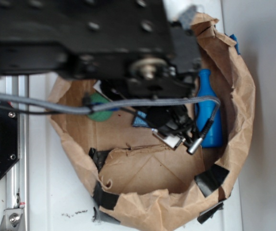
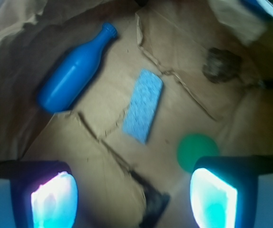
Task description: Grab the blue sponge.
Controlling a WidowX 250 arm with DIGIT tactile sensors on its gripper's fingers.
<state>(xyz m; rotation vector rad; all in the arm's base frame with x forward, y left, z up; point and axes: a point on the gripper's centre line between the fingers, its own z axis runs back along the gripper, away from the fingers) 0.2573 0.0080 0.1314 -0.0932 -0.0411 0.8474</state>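
**Wrist view: gripper open above the sponge, nothing held**

Wrist cam: gripper (image 2: 134, 192) hangs w/ fingers (image 2: 53, 197) spread wide, empty, over the paper bag (image 2: 27, 28) floor. Blue sponge (image 2: 143, 105) lies flat just beyond the gap, mid-floor, apart from everything. Blue bottle (image 2: 72, 71) to its left, green disc (image 2: 196, 149) near-right by the right finger.

Risks, as I judge: torn paper flaps (image 2: 98, 137) beside the sponge could snag a finger; a leftward drift might hit the bottle instead.

Sponge's long axis runs near-left to far-right, steep diagonal, roughly parallel w/ the bottle; jaws prob need rotating to close across its narrow width.
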